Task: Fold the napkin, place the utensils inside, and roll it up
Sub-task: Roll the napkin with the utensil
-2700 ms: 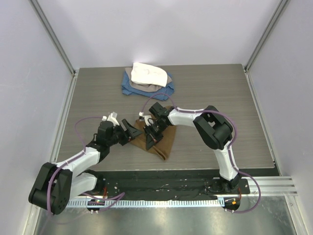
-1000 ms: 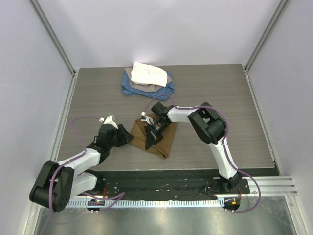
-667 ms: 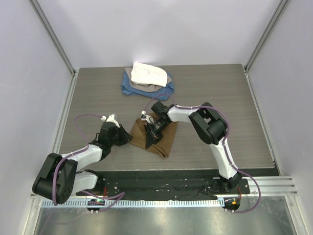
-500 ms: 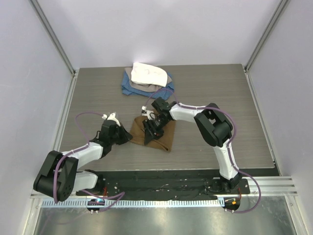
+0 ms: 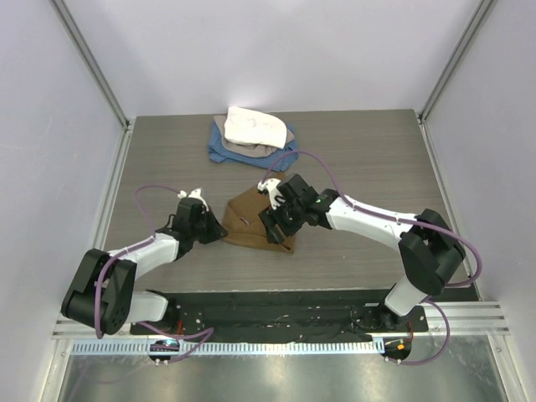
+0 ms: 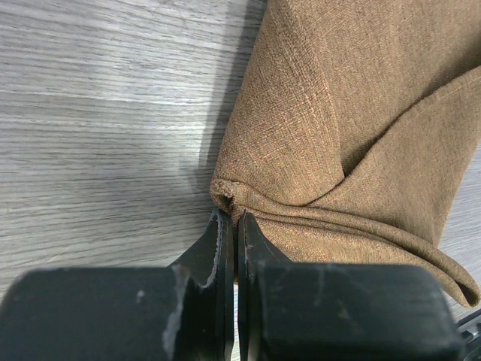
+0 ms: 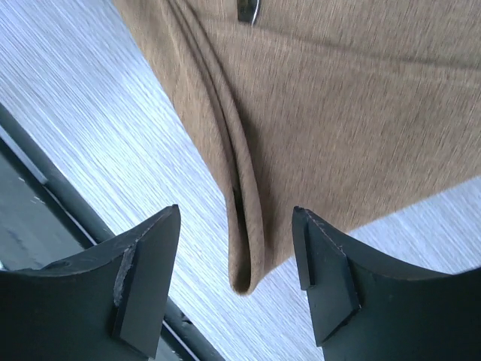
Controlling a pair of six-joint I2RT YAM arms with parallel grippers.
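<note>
Pinching the folded tan-brown cloth napkin [image 5: 247, 219]

Top: centred on the grey wood-grain tabletop [image 5: 377, 159], nearer the front edge.
Left wrist: left tool [image 6: 231, 222] clenched on its corner.
Right wrist: right tool [image 7: 234, 218] released, spread over its folded edge.

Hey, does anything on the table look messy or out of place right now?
Nothing spilled or broken. The napkin lies lopsided, its folded layers offset along one edge, and its corner puckers where the shut left gripper pinches it.
</note>
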